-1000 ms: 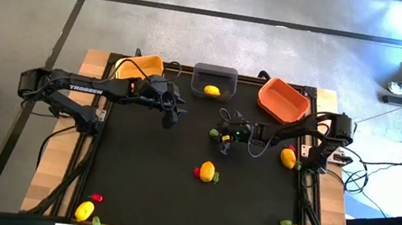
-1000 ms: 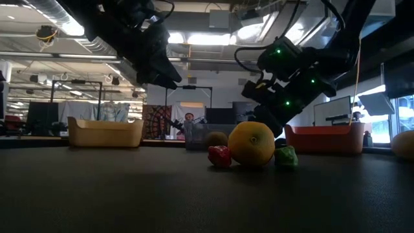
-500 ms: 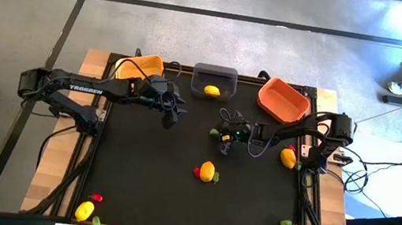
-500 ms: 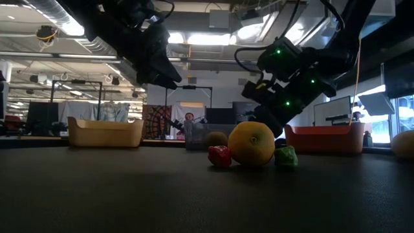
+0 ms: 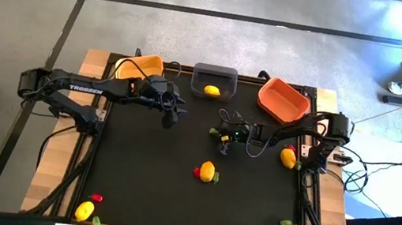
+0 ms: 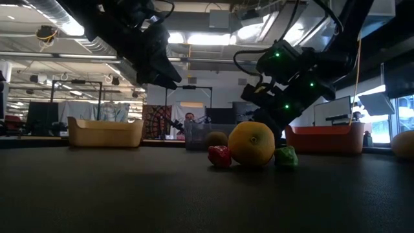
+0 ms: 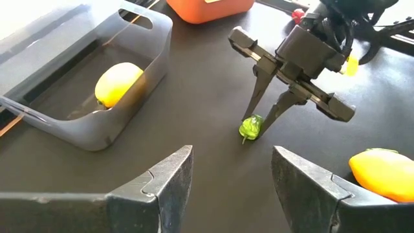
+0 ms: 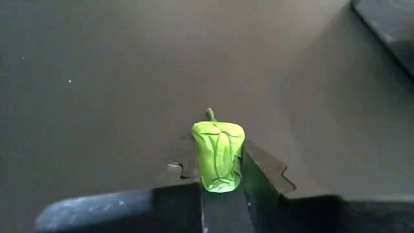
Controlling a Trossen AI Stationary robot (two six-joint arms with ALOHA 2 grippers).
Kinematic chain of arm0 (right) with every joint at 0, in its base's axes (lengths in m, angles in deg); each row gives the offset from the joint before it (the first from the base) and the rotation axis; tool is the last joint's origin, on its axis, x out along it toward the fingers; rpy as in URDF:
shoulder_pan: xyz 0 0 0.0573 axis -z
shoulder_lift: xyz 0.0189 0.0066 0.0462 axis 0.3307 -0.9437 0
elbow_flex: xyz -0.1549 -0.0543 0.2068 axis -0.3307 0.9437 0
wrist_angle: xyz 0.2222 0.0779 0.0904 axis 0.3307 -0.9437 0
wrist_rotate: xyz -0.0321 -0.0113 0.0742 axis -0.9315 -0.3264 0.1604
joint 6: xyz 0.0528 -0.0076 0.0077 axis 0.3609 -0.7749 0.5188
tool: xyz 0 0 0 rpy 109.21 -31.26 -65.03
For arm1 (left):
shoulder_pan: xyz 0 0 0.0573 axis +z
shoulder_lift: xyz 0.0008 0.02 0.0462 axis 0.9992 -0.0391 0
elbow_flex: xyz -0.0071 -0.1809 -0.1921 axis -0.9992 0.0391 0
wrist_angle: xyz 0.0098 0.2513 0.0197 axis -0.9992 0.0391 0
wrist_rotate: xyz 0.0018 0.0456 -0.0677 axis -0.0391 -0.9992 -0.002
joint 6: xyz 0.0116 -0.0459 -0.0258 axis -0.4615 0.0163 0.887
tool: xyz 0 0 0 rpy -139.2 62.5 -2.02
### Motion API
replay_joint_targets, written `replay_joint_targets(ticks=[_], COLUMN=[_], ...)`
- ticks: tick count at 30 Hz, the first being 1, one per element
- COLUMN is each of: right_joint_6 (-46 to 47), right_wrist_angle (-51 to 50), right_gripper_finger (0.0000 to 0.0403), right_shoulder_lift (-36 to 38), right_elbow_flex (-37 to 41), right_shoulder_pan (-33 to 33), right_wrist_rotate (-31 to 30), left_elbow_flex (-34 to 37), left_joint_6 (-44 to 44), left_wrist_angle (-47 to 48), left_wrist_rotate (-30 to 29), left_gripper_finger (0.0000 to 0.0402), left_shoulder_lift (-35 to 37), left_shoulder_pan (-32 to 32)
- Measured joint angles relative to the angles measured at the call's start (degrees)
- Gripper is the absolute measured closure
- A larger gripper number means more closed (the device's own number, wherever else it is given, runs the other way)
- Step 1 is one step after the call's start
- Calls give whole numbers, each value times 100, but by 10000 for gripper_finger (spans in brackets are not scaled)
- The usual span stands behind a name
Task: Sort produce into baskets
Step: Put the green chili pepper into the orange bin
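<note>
Right now the right gripper has come down over a small green pepper on the black table, slightly toward 1 o'clock of the table's centre in the high view, and its 2 fingers pinch the piece from both sides – the right wrist view shows the pepper wedged between them. To do this step well, the grip should be confirmed firm before lifting, since the piece is small and smooth-looking and could squirt out of a hurried pinch; a straight, slow rise would likely be safest. From there the pepper needs carrying to a basket. 3 stand along the table's 12 o'clock edge: the yellow-orange basket toward 11 o'clock, the dark grey basket at 12, which looks nearest, with 1 lemon inside, and the orange basket toward 1 o'clock, which shows nothing inside. Which bin takes green pieces cannot be told from the scene. The left gripper hovers between the yellow-orange and grey baskets, fingers spread and holding nothing – the right arm should keep clear of it on the way.
</note>
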State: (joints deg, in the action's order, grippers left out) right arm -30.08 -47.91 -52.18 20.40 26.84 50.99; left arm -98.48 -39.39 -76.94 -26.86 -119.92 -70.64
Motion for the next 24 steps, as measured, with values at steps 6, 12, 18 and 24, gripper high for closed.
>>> replay_joint_targets(ticks=[6,12,18,24], right_joint_6=[-45,-285,-343,-351], right_wrist_angle=[60,-112,-649,-1738], right_gripper_finger=[383,393,390,389], right_shoulder_lift=[-7,165,767,1569], right_elbow_flex=[4,17,17,15], right_shoulder_pan=[0,0,0,0], right_wrist_rotate=[4,-111,-382,-867], left_elbow_flex=[0,0,0,0], left_joint_6=[2,4,4,4], left_wrist_angle=[-2,15,15,26], left_wrist_rotate=[-2,-2,-2,-2], left_gripper_finger=[198,198,198,198], left_shoulder_lift=[0,0,0,0], left_shoulder_pan=[-1,-1,0,-1])
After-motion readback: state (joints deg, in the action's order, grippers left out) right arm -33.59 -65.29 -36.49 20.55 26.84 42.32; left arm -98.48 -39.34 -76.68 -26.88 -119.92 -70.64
